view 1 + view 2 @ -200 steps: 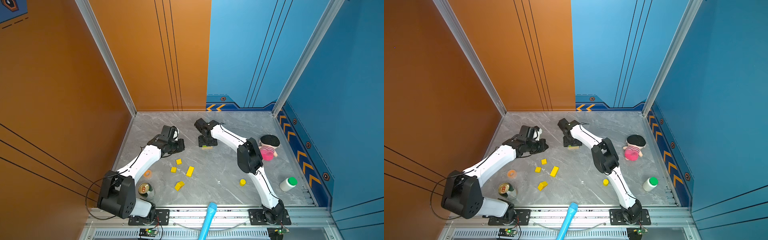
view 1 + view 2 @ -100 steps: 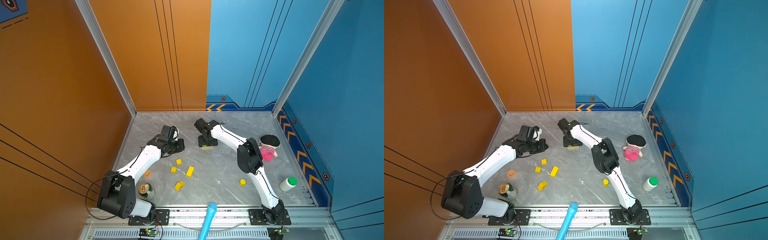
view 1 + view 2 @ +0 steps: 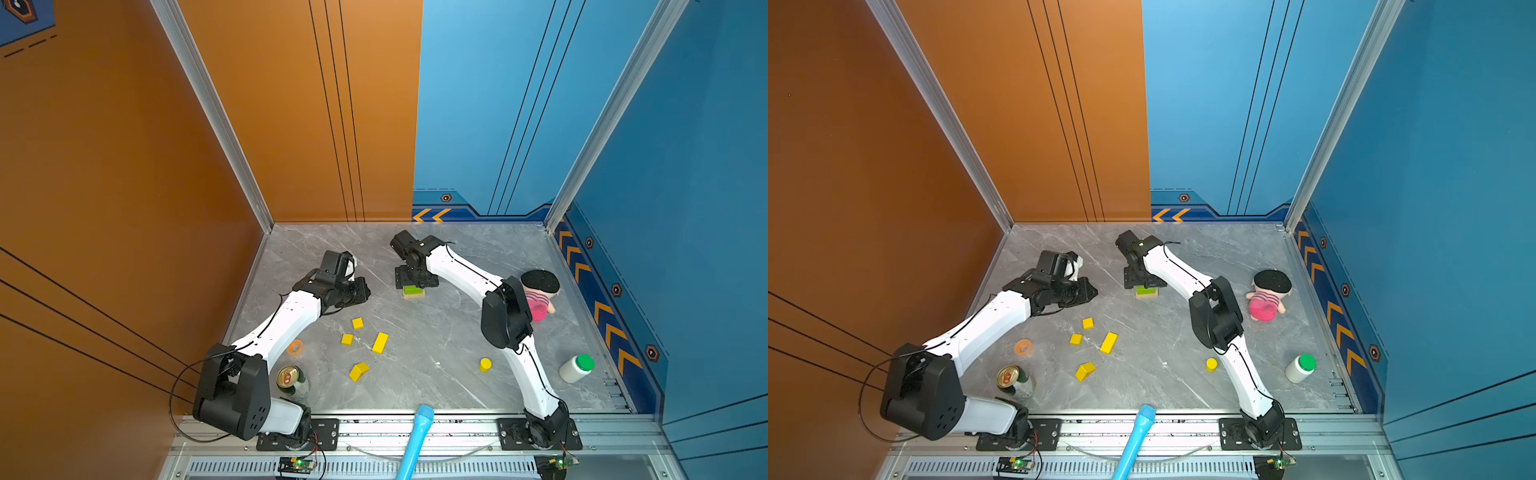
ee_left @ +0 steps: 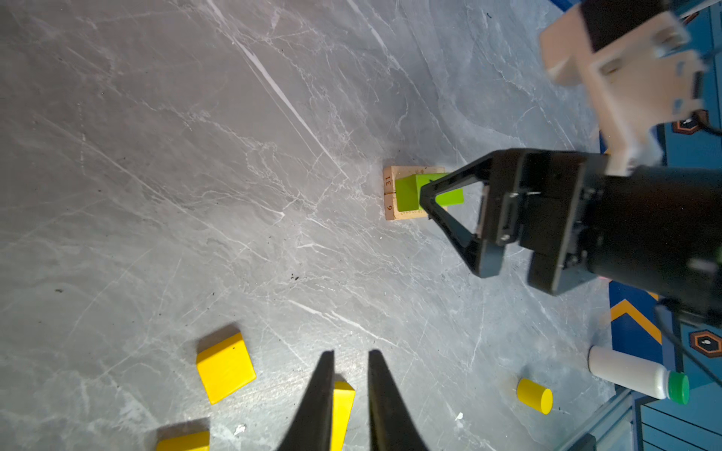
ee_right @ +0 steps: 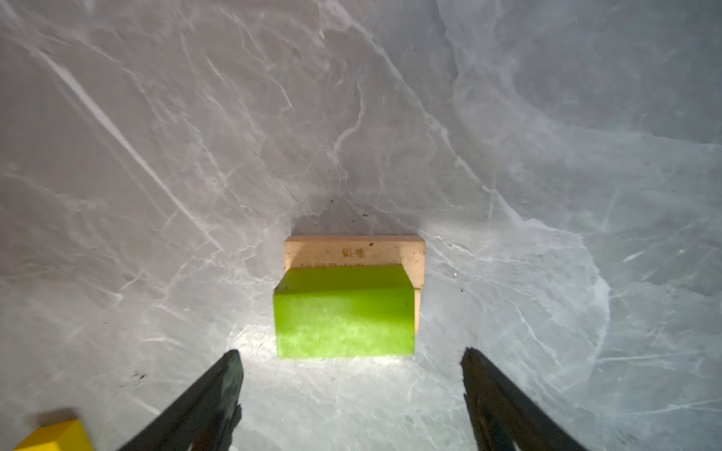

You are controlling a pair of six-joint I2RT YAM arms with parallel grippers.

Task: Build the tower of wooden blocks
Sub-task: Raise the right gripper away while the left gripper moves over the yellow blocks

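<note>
- The right claw (image 5: 351,361) hangs low over the tower (image 3: 412,291) at the back middle of the counter (image 3: 436,324). Its fingers (image 5: 218,390) are spread wide, one on each side of the green bar (image 5: 344,312) and clear of it, so it pinches nothing.
- The green bar lies on top of two tan planks (image 5: 351,252). In the left wrist view the planks (image 4: 388,191) lie flat, side by side and touching, with printed numbers on their ends.
- In both top views the tower shows just below the right claw (image 3: 415,282), with green over tan (image 3: 1146,291).
- The left claw (image 4: 351,353) hovers off the counter to the left of the tower, well apart from it. Its fingers (image 4: 320,390) are only slightly parted and nothing is between them.
- The loose yellow pieces lie on the counter nearer the front. Two cubes (image 3: 357,323) and a yellow bar (image 3: 380,343) are close together, with the roof piece (image 3: 358,371) just in front of them.
- The cylinder (image 3: 485,364) stands apart to the right, beside the right arm.
- A can (image 3: 288,377) and an orange ring (image 3: 295,347) sit by the left arm.
- A bottle (image 3: 575,368) and a doll (image 3: 538,295) sit on the right side.
</note>
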